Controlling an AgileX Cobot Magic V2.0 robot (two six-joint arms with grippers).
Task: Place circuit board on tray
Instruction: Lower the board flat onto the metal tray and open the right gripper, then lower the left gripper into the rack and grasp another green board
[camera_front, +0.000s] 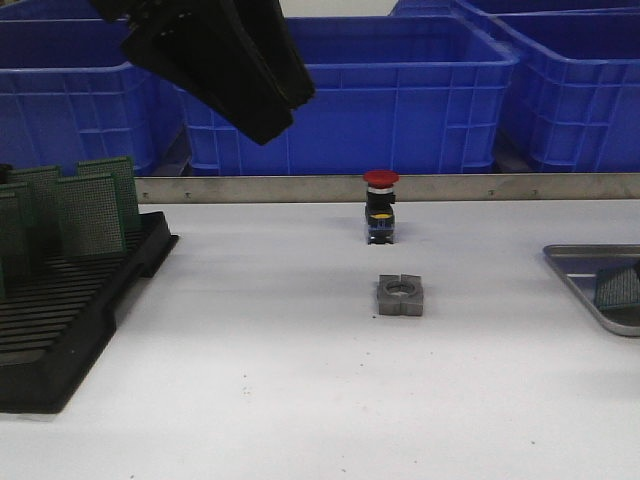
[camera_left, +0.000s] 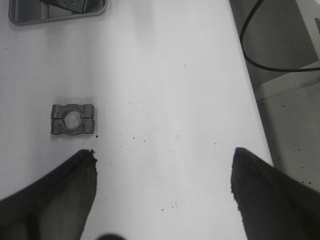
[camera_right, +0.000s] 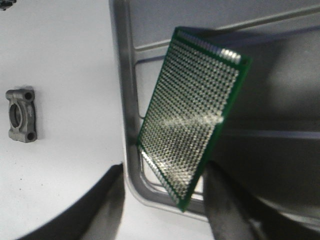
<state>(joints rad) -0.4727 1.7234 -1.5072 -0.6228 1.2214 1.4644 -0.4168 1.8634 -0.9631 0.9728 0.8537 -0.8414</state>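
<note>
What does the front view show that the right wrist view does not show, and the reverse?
Only the front view shows the black rack with green boards, the red-capped button, the blue bins and the raised left hand. Only the right wrist view shows the right hand, its fingers on either side of the circuit board, which is tilted over the tray. Both show that board, the tray and the grey metal block.

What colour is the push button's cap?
Red, on the push button; the front view shows it best.
</note>
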